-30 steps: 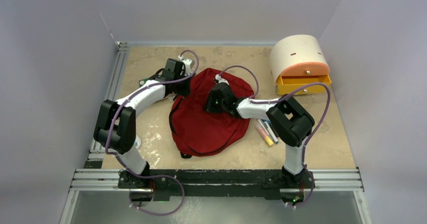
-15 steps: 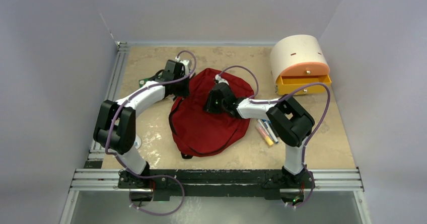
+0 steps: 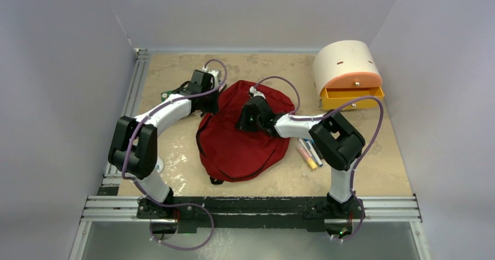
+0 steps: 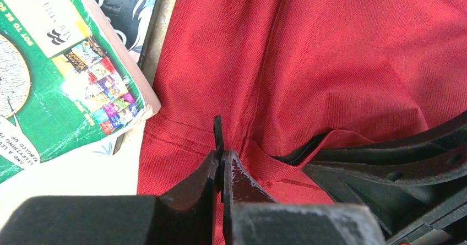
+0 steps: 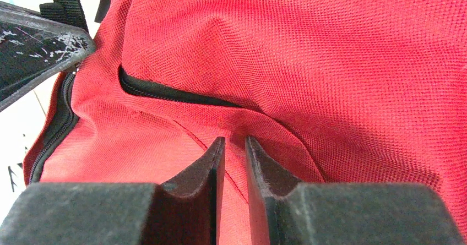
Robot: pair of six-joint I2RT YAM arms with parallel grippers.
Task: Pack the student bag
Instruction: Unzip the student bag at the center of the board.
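My left gripper [image 4: 220, 159] is pinched closed at the student bag's [image 3: 239, 143] ten o'clock edge. My right gripper [image 5: 234, 146] has its jaws a little apart. A pull may drag the limp bag whole.

- The student bag [image 5: 341, 52] is dark red woven cloth, matt, with a coarse weave that shows clearly.
- Its zipper [image 5: 165, 93] is black and matt.
- The book [image 4: 60, 74] has a glossy paper cover, a little wrinkled.
- The right gripper [image 5: 234, 151] looks like black matt plastic, grainy.
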